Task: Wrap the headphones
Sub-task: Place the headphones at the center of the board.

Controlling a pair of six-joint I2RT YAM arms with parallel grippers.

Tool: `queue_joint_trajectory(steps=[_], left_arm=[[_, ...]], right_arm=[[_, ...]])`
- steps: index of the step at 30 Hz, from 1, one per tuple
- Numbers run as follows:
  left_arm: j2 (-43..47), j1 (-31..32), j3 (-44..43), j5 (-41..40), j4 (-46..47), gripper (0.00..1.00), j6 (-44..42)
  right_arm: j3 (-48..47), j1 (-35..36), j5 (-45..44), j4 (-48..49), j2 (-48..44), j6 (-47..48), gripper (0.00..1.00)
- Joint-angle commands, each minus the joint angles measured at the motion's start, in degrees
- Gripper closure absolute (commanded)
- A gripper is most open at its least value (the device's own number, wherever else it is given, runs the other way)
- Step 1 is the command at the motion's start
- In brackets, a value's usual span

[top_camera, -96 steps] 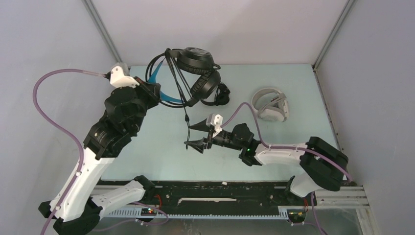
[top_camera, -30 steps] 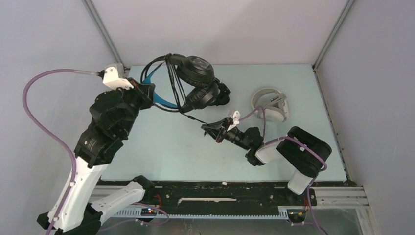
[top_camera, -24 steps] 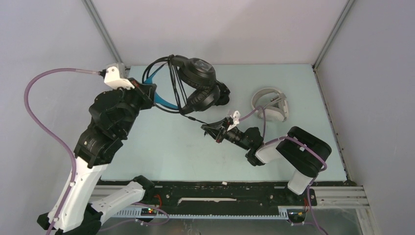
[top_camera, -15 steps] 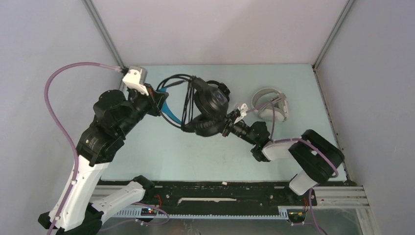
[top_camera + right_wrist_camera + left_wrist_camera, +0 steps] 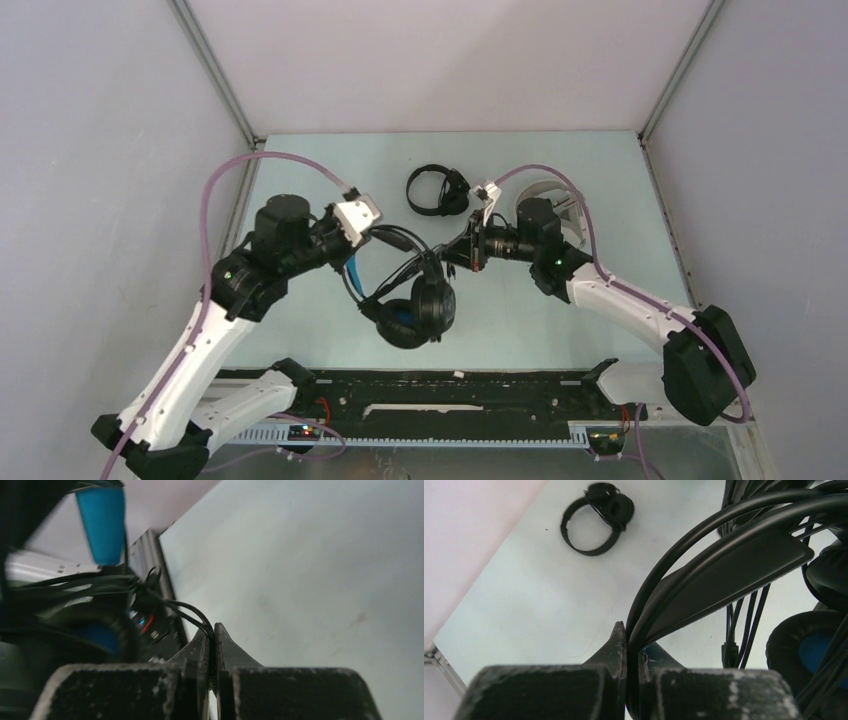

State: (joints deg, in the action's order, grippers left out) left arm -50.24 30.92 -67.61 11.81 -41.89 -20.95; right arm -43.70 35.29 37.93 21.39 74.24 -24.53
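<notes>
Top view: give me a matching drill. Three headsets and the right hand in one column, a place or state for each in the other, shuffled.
Things:
1. bulky headset
2. slim headset
3. white headset
4. right hand

Places or states:
A. lies alone at the far middle of the table
B. partly hidden behind the right arm
C. gripped by its headband in the left hand
D. shut on a thin black cable

Pairs: 1-C, 2-A, 3-B, 4-D
</notes>
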Motion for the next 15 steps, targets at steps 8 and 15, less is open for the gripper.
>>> queue_joint_trajectory(steps=[8,15], left_arm=[[-12.83,-0.29,1.41,1.22,-18.58,1.00,-33.62],[-19.17,-0.25,1.07,-0.22,-19.89,1.00,-44.54]], right_arm=[[-5.65,4.78,-7.43,-31.32,-7.07,-1.89,1.00],[-4.94,6.69,-10.78,-27.90,-3.00,-3.67,1.00]])
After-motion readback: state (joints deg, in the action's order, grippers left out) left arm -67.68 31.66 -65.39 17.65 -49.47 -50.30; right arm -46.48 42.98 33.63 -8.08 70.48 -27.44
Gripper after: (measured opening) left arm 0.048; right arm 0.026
